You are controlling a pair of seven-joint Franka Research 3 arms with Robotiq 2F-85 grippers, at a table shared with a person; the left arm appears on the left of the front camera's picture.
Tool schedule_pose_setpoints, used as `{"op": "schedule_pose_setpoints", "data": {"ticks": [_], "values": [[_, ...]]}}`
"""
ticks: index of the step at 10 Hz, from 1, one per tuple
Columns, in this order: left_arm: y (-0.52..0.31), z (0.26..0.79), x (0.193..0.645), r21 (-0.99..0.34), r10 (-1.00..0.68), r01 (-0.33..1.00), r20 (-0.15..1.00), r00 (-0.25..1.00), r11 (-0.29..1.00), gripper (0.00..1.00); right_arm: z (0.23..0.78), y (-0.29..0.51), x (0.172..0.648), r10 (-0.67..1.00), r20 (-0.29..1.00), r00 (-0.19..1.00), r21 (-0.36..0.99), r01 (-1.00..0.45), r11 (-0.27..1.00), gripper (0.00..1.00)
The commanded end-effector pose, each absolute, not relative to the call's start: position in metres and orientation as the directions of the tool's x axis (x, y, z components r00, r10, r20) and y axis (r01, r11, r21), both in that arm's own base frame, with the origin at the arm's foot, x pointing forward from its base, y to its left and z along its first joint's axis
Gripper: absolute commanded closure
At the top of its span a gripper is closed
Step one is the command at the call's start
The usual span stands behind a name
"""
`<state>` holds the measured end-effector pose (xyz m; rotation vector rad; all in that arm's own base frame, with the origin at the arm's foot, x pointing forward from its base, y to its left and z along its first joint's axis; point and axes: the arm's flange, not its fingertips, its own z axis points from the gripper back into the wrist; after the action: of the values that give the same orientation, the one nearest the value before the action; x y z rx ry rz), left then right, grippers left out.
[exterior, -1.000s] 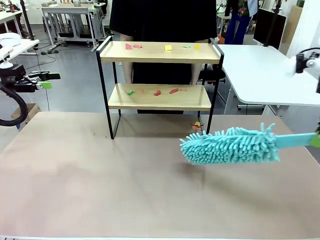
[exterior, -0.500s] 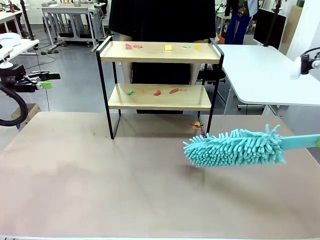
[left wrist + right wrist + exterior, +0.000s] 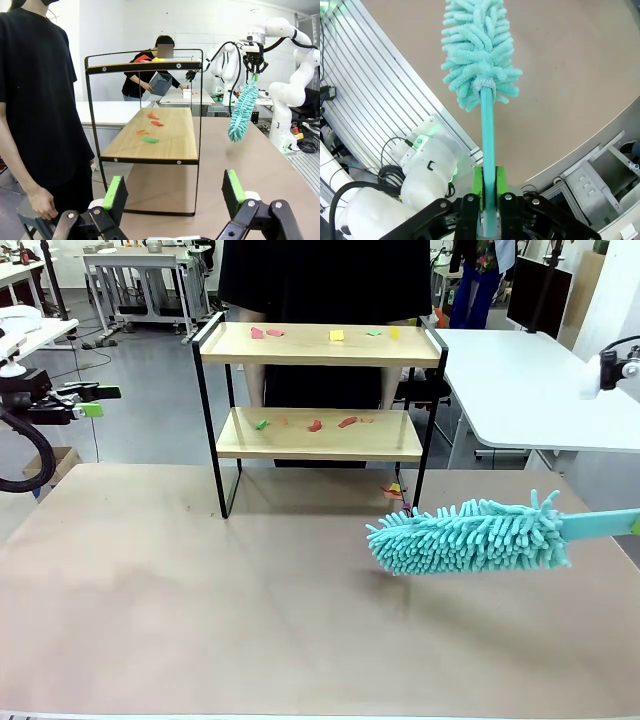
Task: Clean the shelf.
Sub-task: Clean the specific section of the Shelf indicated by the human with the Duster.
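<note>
The shelf [image 3: 320, 345] stands at the far middle of the table, a two-tier rack with wooden boards in a black frame. Small coloured scraps [image 3: 337, 335] lie on its top board and more scraps [image 3: 315, 425] on the lower one. My right gripper [image 3: 487, 187] is shut on the handle of a teal fluffy duster [image 3: 468, 536], which hangs level above the table, right of and nearer than the shelf. Off the table's left edge, my left gripper [image 3: 88, 400] is open and holds nothing. In the left wrist view, the shelf [image 3: 150, 140] and the duster [image 3: 241, 112] show beyond its fingers.
A person in black [image 3: 320, 280] stands right behind the shelf. A white table [image 3: 520, 390] sits at the back right. A few scraps [image 3: 395, 490] lie low behind the shelf's right leg. The brown tabletop [image 3: 200, 590] is bare in front.
The duster shifted a little to the right and slightly lower, then came to rest. The left arm has not moved.
</note>
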<state>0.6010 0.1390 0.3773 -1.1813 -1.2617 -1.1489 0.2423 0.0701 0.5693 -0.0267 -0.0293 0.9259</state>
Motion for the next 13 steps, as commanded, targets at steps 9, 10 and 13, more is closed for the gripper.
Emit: {"op": "schedule_pose_setpoints", "data": {"ticks": [9,10,13], "values": [[0.1394,0.3789,0.5988,0.014,0.02,0.998,1.0,-0.015,0.066,0.0,0.5709,0.0689,0.2447,0.792,0.034,0.609,-0.032,-0.792,0.61,0.87],[0.1394,0.3789,0.5988,0.014,0.02,0.998,1.0,-0.015,0.066,0.0,0.5709,0.0689,0.2447,0.792,0.034,0.609,-0.032,-0.792,0.61,0.87],[0.1394,0.3789,0.5988,0.014,0.02,0.998,1.0,-0.015,0.066,0.0,0.5709,0.0689,0.2447,0.792,0.034,0.609,-0.032,-0.792,0.61,0.87]]}}
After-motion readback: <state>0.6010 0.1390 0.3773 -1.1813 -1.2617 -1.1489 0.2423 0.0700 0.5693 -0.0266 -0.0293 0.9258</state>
